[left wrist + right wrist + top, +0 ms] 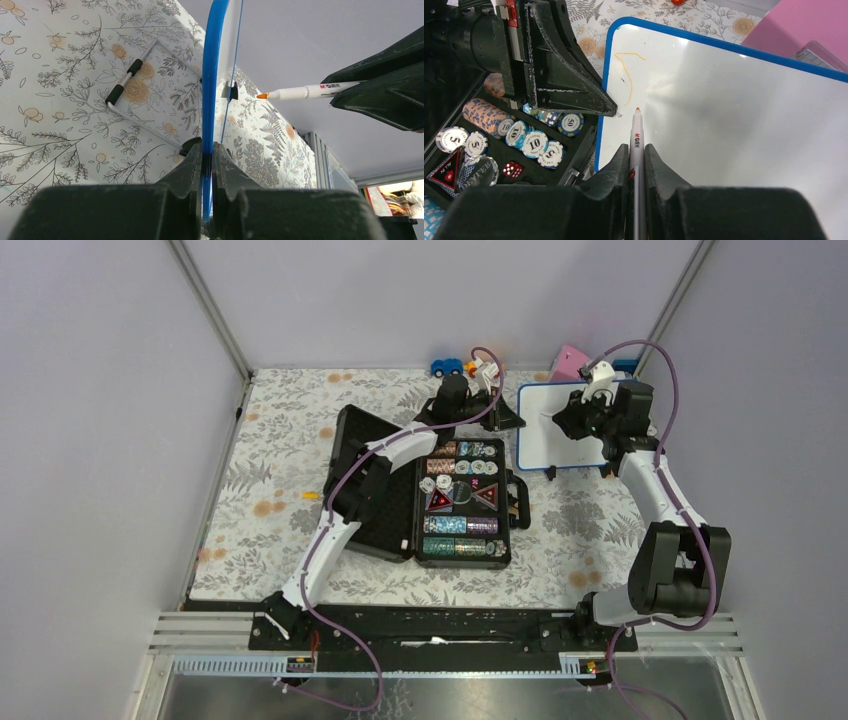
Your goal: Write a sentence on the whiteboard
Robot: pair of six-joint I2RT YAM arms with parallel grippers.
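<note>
A floral-patterned tablecloth covered the table, with plain lilac walls behind. The left gripper was closed tight on the thin blue frame of the whiteboard, the frame edge running straight out from between its jaws, so that the left wrist camera saw the board edge-on. To one side of those jaws, past the board's back, a bent wire stand with black sleeves lay against the cloth. The right gripper was clamped on a white marker, which stuck out ahead of its jaws with the orange tip pointing at the board's white face. In the left wrist view a small gap showed between tip and board. Just beyond the tip, up and slightly left of the right jaws, were the first strokes of the sentence: a pale yellow-orange hooked line near the board's top left corner, beside a short dark mark. Left of the right jaws, under the board's edge, an open black case held rows of poker chips and a red die. Beyond the board's far edge, ahead and right of the jaws, sat a pink wedge, and a small blue toy car stood at the back of the table.
</note>
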